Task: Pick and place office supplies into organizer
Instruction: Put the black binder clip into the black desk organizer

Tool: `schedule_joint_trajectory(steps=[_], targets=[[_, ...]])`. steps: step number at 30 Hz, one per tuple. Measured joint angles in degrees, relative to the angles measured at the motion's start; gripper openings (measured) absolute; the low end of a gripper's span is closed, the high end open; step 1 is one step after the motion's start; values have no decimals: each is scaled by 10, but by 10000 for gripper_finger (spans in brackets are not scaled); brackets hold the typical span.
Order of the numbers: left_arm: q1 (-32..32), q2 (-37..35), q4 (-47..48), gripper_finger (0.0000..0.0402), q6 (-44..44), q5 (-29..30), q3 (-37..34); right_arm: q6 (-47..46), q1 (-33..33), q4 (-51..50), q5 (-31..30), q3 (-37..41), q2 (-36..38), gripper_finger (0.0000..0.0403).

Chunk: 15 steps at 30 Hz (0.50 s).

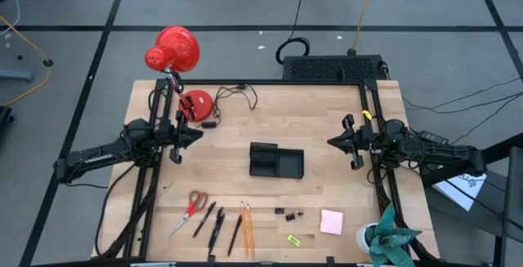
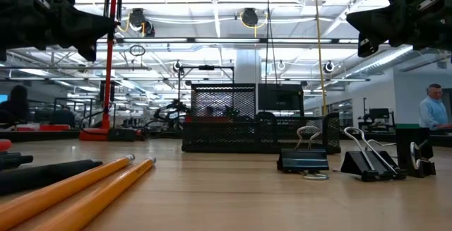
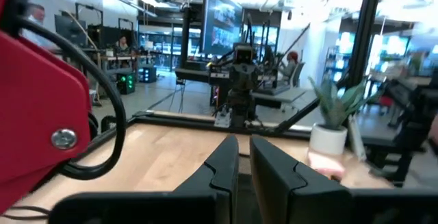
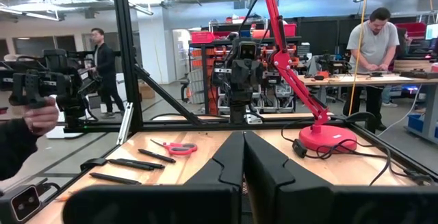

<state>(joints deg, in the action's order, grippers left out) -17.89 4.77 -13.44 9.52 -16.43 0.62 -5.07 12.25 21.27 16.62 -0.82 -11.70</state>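
The black organizer point(image 1: 276, 161) stands at the table's middle; in the low view its mesh wall point(image 2: 258, 128) shows. Along the near edge lie the red-handled scissors point(image 1: 190, 210), black pens point(image 1: 210, 220), orange pencils point(image 1: 245, 226) point(image 2: 85, 181), binder clips point(image 1: 288, 214) point(image 2: 304, 160), the pink sticky-note pad point(image 1: 331, 221) and a small yellow piece point(image 1: 294, 239). My left gripper point(image 1: 198, 134) hovers left of the organizer and is slightly open. My right gripper point(image 1: 331, 142) hovers right of it, shut. Both point toward each other and hold nothing.
A red desk lamp has its head point(image 1: 176, 51) beyond the far left corner and its base point(image 1: 196, 104) with a cord on the table. A black box with cables point(image 1: 331, 67) sits behind the far edge. A potted plant point(image 1: 391, 238) stands at the near right corner. People stand beyond the table.
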Motion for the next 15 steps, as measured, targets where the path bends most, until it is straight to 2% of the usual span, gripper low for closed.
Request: schedule_joint_trajectory(steps=[6, 9, 15], targets=[[0, 0, -2, 47, 101, 0, 0, 4, 0, 10, 0, 0, 0, 4], [0, 0, -2, 47, 107, 0, 0, 4, 0, 12, -5, 0, 0, 4], [0, 9, -1, 47, 86, 21, 0, -7, 0, 5, -53, 0, 0, 4]])
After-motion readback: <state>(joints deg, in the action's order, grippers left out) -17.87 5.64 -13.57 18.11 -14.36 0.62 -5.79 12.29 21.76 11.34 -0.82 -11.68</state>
